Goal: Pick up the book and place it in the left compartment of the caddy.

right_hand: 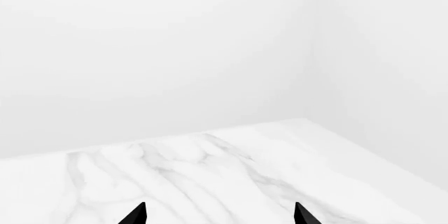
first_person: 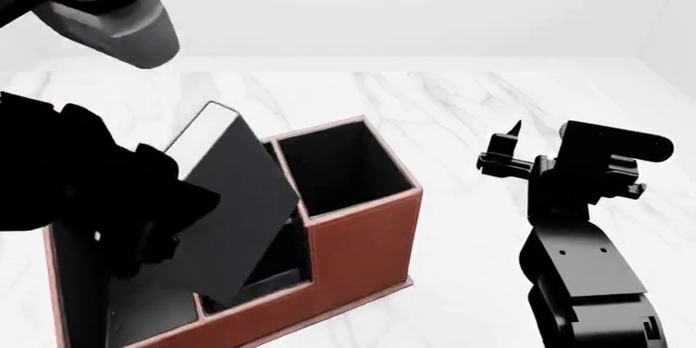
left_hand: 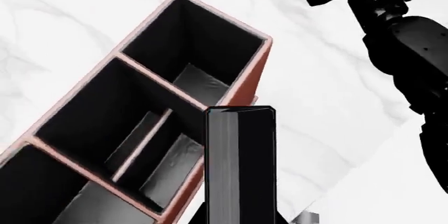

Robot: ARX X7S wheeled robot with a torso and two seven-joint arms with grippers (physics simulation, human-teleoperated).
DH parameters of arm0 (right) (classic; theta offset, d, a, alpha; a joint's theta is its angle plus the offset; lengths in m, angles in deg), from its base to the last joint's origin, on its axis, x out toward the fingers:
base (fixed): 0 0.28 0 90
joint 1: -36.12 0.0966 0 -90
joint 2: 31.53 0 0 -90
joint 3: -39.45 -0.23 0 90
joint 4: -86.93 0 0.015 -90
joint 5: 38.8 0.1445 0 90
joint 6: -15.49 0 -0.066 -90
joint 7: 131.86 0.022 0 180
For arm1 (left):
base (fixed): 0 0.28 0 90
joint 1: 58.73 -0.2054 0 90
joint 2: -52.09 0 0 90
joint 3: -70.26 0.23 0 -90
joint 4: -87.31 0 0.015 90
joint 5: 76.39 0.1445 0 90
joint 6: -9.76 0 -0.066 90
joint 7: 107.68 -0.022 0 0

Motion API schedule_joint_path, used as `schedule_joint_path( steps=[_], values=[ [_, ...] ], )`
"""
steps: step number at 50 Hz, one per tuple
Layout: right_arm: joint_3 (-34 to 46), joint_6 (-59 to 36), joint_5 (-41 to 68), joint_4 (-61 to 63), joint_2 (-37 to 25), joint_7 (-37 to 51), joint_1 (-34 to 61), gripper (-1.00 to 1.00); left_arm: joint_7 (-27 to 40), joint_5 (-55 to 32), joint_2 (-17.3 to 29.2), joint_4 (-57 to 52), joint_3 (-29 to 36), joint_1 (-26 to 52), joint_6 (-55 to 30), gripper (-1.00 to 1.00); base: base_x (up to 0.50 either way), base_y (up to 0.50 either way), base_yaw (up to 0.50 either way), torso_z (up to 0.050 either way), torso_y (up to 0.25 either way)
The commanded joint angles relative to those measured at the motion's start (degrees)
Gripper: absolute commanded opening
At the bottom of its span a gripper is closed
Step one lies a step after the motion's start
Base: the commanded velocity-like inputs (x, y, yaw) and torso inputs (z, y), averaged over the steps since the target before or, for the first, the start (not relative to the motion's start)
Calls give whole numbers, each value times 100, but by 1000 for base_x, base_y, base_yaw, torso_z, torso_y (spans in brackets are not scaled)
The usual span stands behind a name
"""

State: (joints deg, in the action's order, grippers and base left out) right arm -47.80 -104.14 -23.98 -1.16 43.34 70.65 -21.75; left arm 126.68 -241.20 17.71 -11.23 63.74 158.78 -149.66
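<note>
Left hand point(first_person: 163, 226) in front of the book point(first_person: 234, 209); caddy point(first_person: 359, 234) cut off at the frame's bottom edge

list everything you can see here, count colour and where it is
book: one, black, held tilted above the caddy on the robot's left side, its lower end down near the caddy's slots
caddy: one, red-brown outside and black inside, standing on the table in front of the robot, toward its left
table: one, white marble with grey veins, under everything
walls: plain white, behind the table and to the robot's right
left hand: one, black, over the caddy's left end, shut on the book
right hand: one, black, raised over bare table to the right of the caddy, open and holding nothing
</note>
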Motion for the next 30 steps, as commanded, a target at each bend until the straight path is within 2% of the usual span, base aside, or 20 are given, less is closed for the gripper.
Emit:
schedule_joint_path(
  steps=[1, 2, 3, 5, 8, 11, 13, 15, 30],
  values=[
    [35, 36, 15, -21, 5, 4, -7, 100, 1981, -47, 136, 375, 234, 622, 1136, -100, 0, 0, 0, 0, 0],
    [51, 57, 8, -39, 13, 1, -17, 100, 2593, -609, 223, 372, 507, 578, 1996, -100, 0, 0, 0, 0, 0],
    [56, 60, 8, -43, 16, 3, -19, 100, 2683, -696, 240, 330, 497, 550, 2481, -100, 0, 0, 0, 0, 0],
    [59, 45, 19, -25, 17, 7, -23, 100, 2962, -462, 128, 585, 505, 592, 2690, -100, 0, 0, 0, 0, 0],
    [56, 28, 32, -14, 12, 12, -17, 100, 3039, -352, 29, 803, 460, 548, 2664, -100, 0, 0, 0, 0, 3],
    [49, 10, 40, -8, 4, 27, 3, 100, 3012, 85, -8, 770, 446, 370, 3168, -100, 0, 0, 0, 0, 0],
    [51, 10, 43, -9, 3, 32, 5, 100, 2923, 23, 0, 666, 409, 230, 3464, -100, 0, 0, 0, 0, 0],
    [62, 28, 34, -23, 7, 39, -1, 100, 3129, 405, -3, 573, 468, 257, 3640, -100, 0, 0, 0, 0, 0],
    [91, 21, 57, -56, 12, 71, 24, 100, 3249, -27, -155, 575, 713, 86, 3522, -100, 0, 0, 0, 0, 1]
  ],
)
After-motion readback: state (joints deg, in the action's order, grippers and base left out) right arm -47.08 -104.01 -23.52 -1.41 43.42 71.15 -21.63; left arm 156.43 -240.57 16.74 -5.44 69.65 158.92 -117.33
